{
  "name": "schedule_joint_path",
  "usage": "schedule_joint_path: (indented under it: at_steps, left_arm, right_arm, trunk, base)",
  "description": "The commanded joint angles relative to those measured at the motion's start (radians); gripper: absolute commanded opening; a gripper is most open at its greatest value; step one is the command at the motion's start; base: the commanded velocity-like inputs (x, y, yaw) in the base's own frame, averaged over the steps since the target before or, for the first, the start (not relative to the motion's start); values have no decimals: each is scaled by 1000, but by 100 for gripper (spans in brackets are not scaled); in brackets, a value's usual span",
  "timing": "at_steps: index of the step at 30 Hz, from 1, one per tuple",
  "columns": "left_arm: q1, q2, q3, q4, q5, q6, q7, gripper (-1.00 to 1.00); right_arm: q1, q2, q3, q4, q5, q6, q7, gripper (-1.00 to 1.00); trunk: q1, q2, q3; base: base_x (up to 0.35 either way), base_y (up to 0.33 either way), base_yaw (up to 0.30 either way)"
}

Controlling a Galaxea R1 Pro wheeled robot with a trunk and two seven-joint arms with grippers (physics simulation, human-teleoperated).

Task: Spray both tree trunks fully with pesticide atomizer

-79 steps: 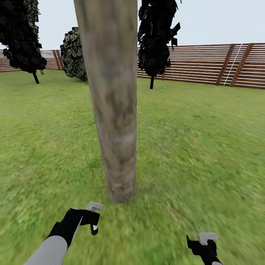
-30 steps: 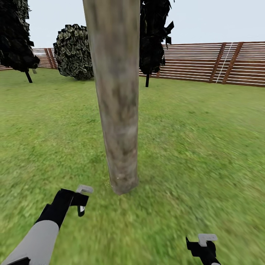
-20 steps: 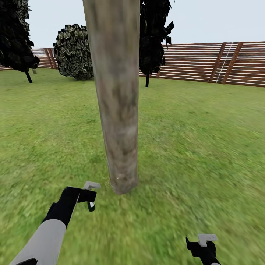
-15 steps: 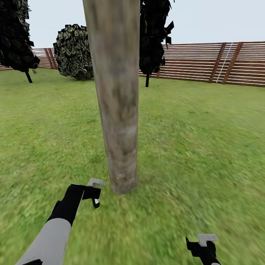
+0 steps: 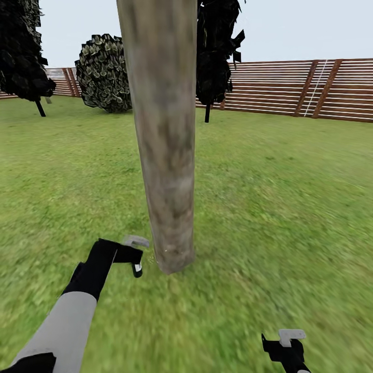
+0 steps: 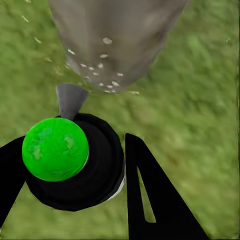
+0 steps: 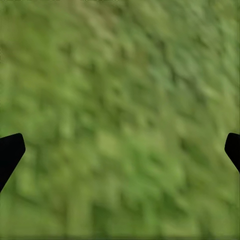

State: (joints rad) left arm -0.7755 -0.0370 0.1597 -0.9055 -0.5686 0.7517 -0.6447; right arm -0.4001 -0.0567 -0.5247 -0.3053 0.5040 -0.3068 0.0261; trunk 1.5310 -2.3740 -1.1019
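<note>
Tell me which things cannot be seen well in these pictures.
- Tree trunk: its top is cut off by the head view's upper edge.
- Spray bottle: in the left wrist view its body is hidden under its own cap.
- Right hand: cut by the head view's lower edge.

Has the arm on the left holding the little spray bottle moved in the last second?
Yes. With the view steady, the left gripper and its small dark green-spotted pesticide atomizer have gone up the picture and rightwards, closing on the base of the thick mottled grey-brown tree trunk.
</note>
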Motion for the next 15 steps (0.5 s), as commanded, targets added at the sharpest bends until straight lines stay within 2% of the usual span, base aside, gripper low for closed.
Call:
schedule_joint_path:
  at_steps: [1,3,7,10,12,15]
  left_arm:
    - [0,-7,-30,0,-5,-3,0,-100]
    - [-3,-13,-48,-1,1,-1,0,-100]
    - [-7,-4,-49,-1,2,1,-7,-100]
    - [-15,33,-45,-9,0,0,-85,-100]
    - [-22,47,-44,-36,0,1,-106,-100]
    - [-39,52,-43,-87,1,5,-114,-100]
  right_arm:
    - [0,0,0,0,0,0,0,100]
    - [0,0,0,0,0,0,0,100]
    - [0,0,0,0,0,0,0,100]
    - [0,0,0,0,1,0,0,100]
    - [0,0,0,0,1,0,0,100]
    - [0,0,0,0,1,0,0,100]
  trunk:
    - [0,0,0]
    - [0,0,0]
    - [0,0,0]
    - [0,0,0]
    - [0,0,0]
    - [0,0,0]
  base:
    - [0,0,0]
    - [0,0,0]
    - [0,0,0]
    - [0,0,0]
    - [0,0,0]
    - [0,0,0]
